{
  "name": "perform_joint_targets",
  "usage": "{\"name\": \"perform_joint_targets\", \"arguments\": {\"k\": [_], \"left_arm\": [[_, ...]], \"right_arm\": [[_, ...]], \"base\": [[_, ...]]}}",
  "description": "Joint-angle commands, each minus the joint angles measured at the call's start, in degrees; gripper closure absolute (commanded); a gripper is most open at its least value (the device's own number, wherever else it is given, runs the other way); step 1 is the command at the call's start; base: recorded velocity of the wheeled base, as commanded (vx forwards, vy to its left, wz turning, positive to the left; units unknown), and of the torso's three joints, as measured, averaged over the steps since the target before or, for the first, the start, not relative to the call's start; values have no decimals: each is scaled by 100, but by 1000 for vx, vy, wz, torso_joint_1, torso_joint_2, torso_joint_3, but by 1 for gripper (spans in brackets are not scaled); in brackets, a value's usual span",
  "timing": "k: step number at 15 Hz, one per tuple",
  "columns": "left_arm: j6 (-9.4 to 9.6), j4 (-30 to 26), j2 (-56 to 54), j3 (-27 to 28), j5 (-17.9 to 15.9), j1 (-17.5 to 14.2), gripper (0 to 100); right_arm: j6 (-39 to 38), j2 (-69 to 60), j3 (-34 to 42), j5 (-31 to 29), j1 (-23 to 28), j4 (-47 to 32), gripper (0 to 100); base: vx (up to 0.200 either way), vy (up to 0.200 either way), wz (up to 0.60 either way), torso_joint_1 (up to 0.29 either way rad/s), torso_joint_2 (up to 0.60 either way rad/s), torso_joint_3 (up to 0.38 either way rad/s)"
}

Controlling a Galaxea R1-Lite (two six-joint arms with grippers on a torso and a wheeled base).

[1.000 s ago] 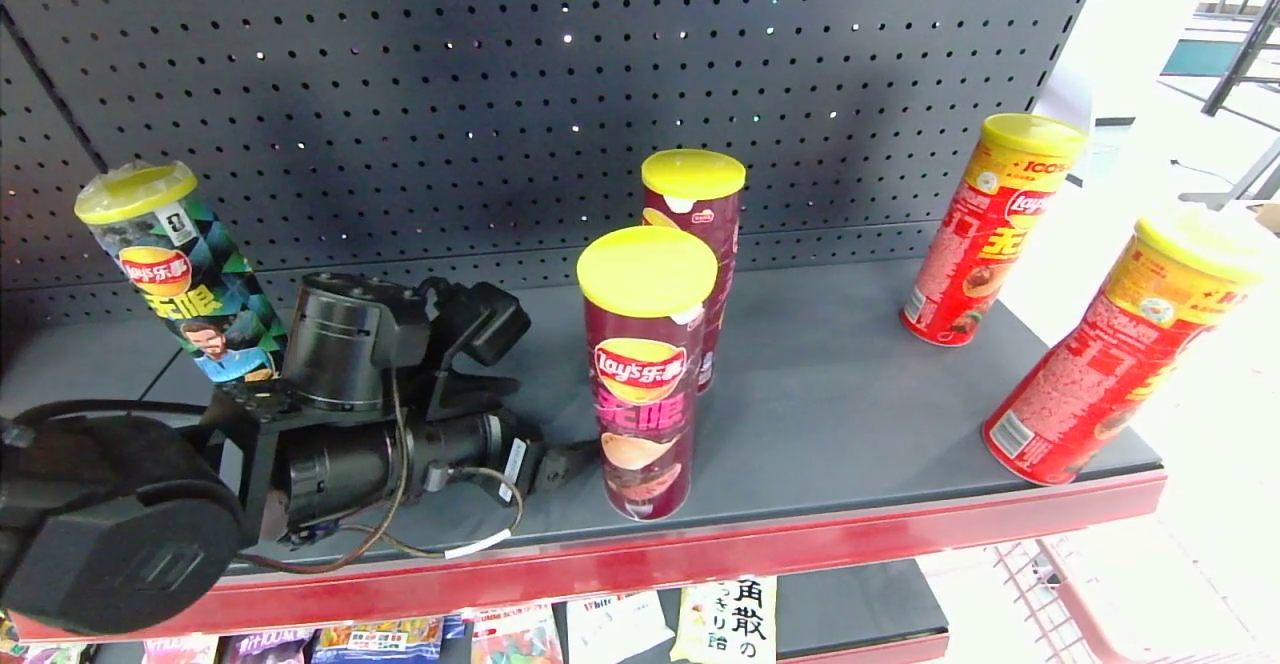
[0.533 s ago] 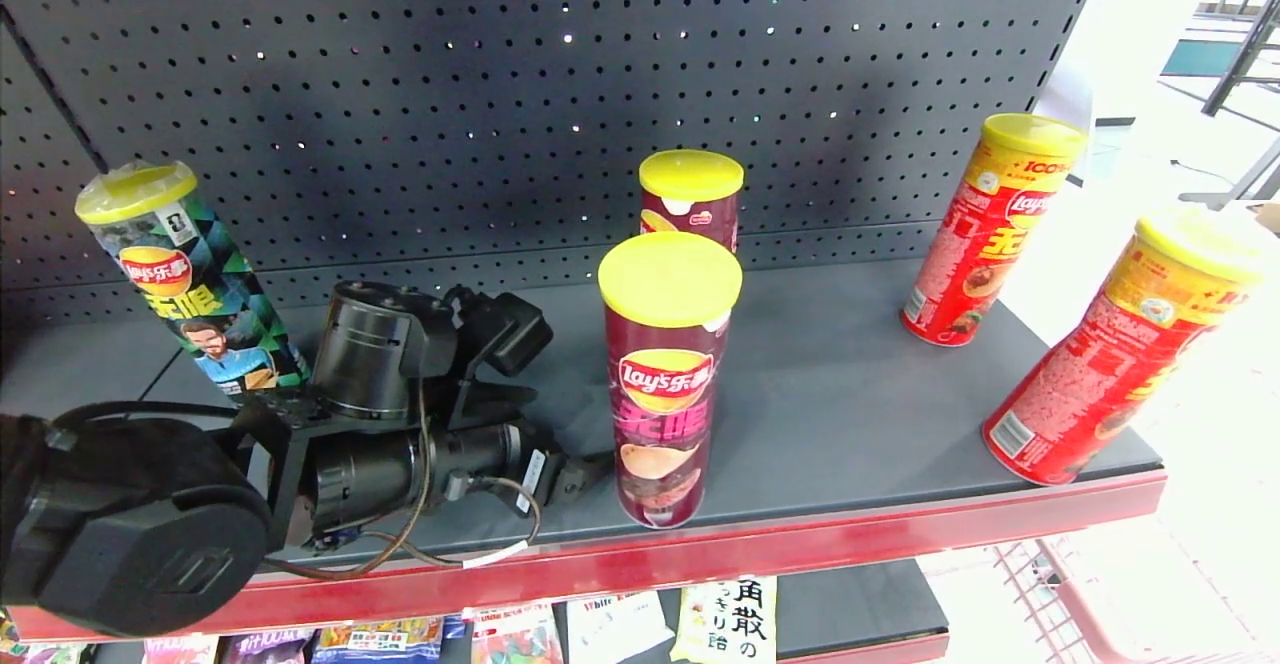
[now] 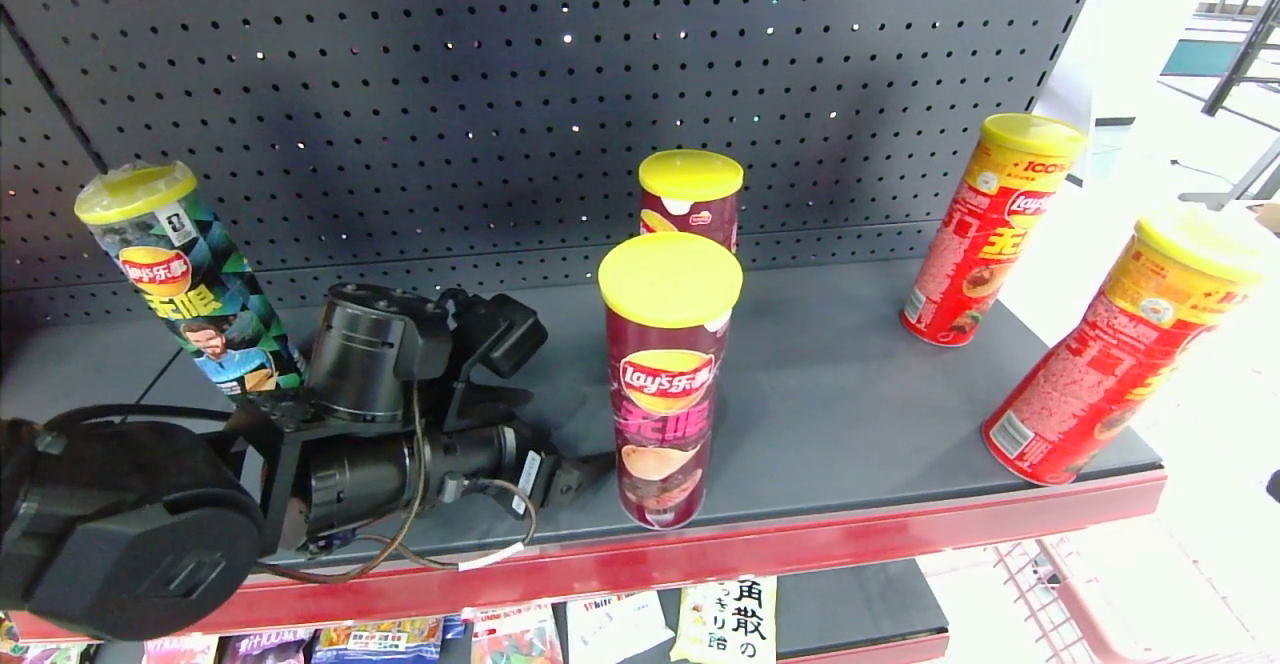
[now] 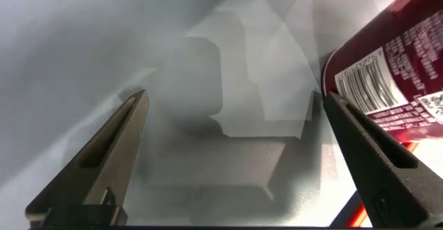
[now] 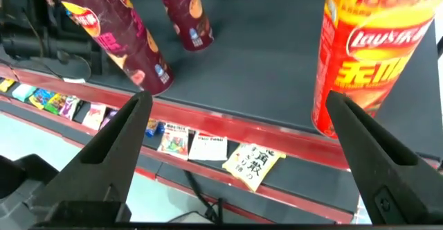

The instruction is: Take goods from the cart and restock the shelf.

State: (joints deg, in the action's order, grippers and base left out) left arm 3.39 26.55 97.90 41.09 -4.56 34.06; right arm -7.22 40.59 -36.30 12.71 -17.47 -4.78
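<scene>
- Can stands upright on shelf, near the front lip, directly before rear can.
- Left gripper lies low on the shelf just beside the can's base, jaws apart with nothing between them. Whether a finger touches the can cannot be told.
- Risk: a sideways withdrawal could clip the base. The can is tall and narrow, so it would likely tip over the lip or into the rear can.
- Risk: green can stands close behind the arm, and a backward sweep could topple it.
- Right gripper hovers before the shelf, jaws apart and empty, near red can. A careless advance could knock it.
</scene>
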Motion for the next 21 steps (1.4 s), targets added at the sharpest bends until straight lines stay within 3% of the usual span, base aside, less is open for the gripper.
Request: {"name": "perform_joint_targets", "arguments": {"k": [1, 2, 5, 6, 8, 9, 10, 13, 16, 21], "left_arm": [[-22, -10, -430, -93, 8, -154, 0], [-22, -18, -720, -216, 16, -216, 0], [13, -300, -2513, -1156, 693, -295, 0], [13, -581, -2970, -1288, 772, -295, 0], [13, -2585, -4499, -1227, 992, -409, 0], [13, -3780, -5079, -928, 1071, -523, 0], [-14, -4562, -5475, -726, 1080, -673, 0], [-110, -4729, -6187, -963, 1124, -1130, 0], [-269, -4606, -6319, -1060, 1168, -1182, 0], [4, -4193, -6222, -1095, 1432, -1279, 0]], "right_arm": [[10, -25, 176, -15, -2, -6, 0], [10, -34, 238, -23, -2, -6, 0], [361, -236, 624, -76, 393, -14, 0], [511, -298, 704, -76, 534, -23, 0], [581, -465, 932, -103, 1053, -41, 0], [687, -526, 1055, -111, 1360, -41, 0], [836, -517, 1108, -120, 1650, -23, 0], [1161, -474, 1169, -138, 2107, 3, 0], [1214, -474, 1222, -164, 2151, -32, 0], [1258, -456, 1389, -164, 2151, -41, 0]], "base": [[0, 0, 0, 0, 0, 0], [0, 0, 0, 0, 0, 0], [0, 0, 0, 0, 0, 0], [0, 0, 0, 0, 0, 0], [0, 0, 0, 0, 0, 0], [0, 0, 0, 0, 0, 0], [0, 0, 0, 0, 0, 0], [0, 0, 0, 0, 0, 0], [0, 0, 0, 0, 0, 0], [0, 0, 0, 0, 0, 0]]}}
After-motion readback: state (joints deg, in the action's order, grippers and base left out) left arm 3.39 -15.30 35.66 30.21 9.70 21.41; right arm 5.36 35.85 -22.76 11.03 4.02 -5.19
